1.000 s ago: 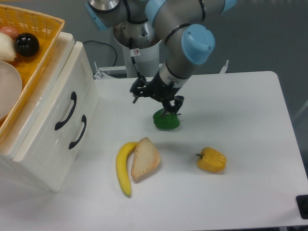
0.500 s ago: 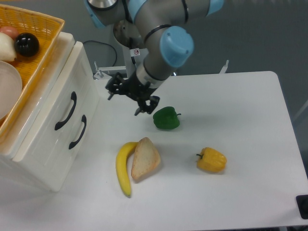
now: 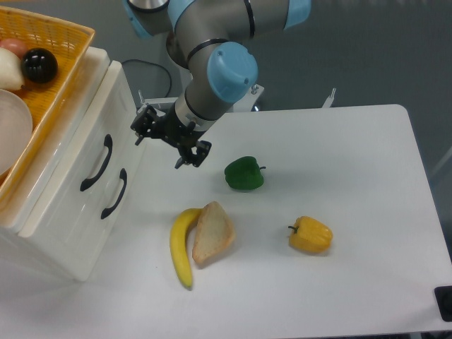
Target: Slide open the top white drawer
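White table [image 3: 353, 162], grey wall behind, and the action sits at the left edge. There is the top white drawer [image 3: 85, 152], fully closed in its small cabinet, black handle [image 3: 97, 163] facing the tabletop. The gripper [image 3: 161, 146] hangs just beside that front, fingers spread and holding nothing, angled toward the handle, presumably lining up to hook it. Green pepper [image 3: 244, 174], banana [image 3: 181, 244], bread [image 3: 212, 232] and yellow pepper [image 3: 311, 234] lie apart from it.

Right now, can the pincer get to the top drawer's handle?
Probably yes. The pincer hangs just right of the top drawer's handle, with only bare table between them. The green pepper, banana and bread lie off to the side.
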